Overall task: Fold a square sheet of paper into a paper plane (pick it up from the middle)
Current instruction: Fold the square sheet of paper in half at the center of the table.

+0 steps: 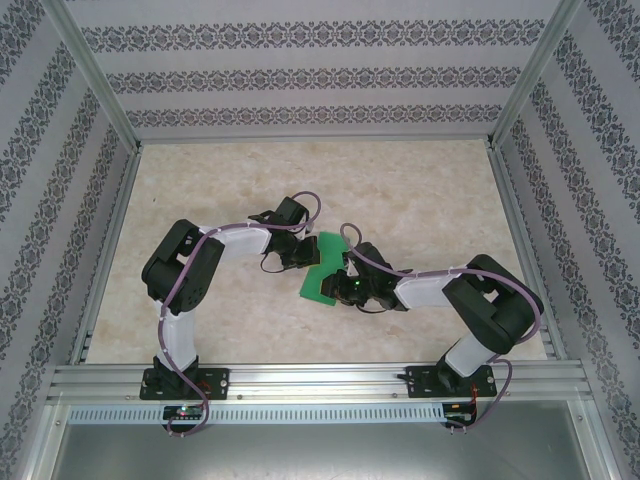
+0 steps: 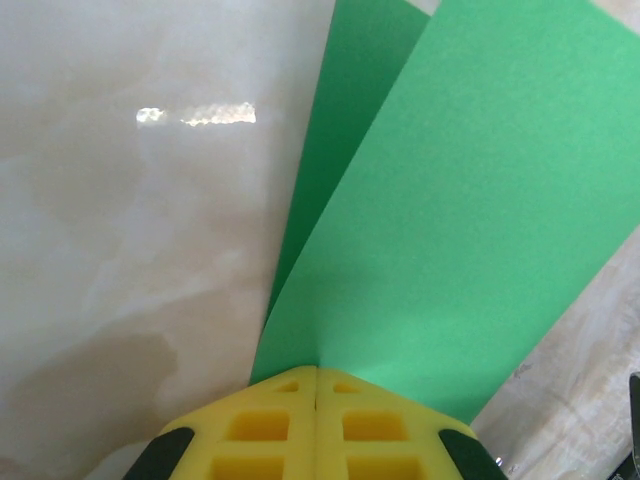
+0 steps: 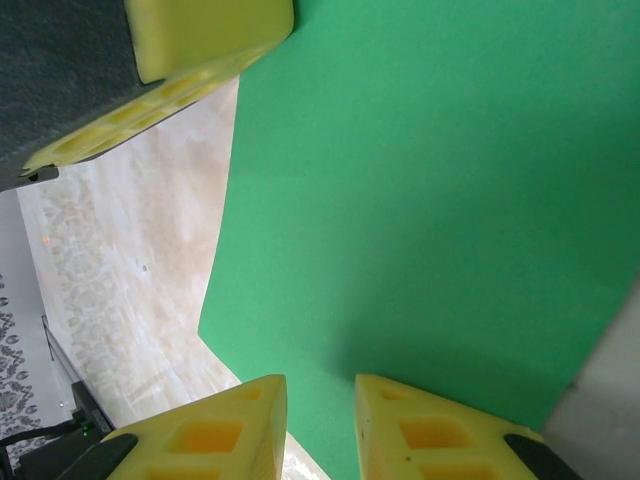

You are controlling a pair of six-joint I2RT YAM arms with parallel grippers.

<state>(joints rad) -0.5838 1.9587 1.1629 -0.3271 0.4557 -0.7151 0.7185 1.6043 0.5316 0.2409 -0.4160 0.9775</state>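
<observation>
— Between the pressed-together tips of the left end effector (image 2: 317, 375): one edge of the square sheet of paper (image 2: 470, 220), clenched. Two green layers fan out ahead of it, so a fold is in hand, likely an early lengthwise one. No dart shape yet.
— Right end effector (image 3: 320, 418)?
— Jaws a little apart, with green showing through the gap. The sheet sits just ahead of it, flat-on to its camera. It looks released, nothing pinched as far as its wrist view tells.
— Sheet overall?
— Mid-tabletop (image 1: 200, 190), between the two end effectors. Resting or hanging above it, can't tell.
— Next move?
— Judgement: the right one must press along the crease while the left holds the layers lined up. If the edges don't match, the plane comes out skewed. Thin paper could slip or buckle.
— Hidden stuff?
— The crease start sits under the left tips, unseen. The sheet's far corners are cut off in both wrist views. Overhead, the arms cover part of the paper and its outline looks notched. One finger (image 3: 210, 30) of the left end effector pokes in beyond the right one, blurred.
</observation>
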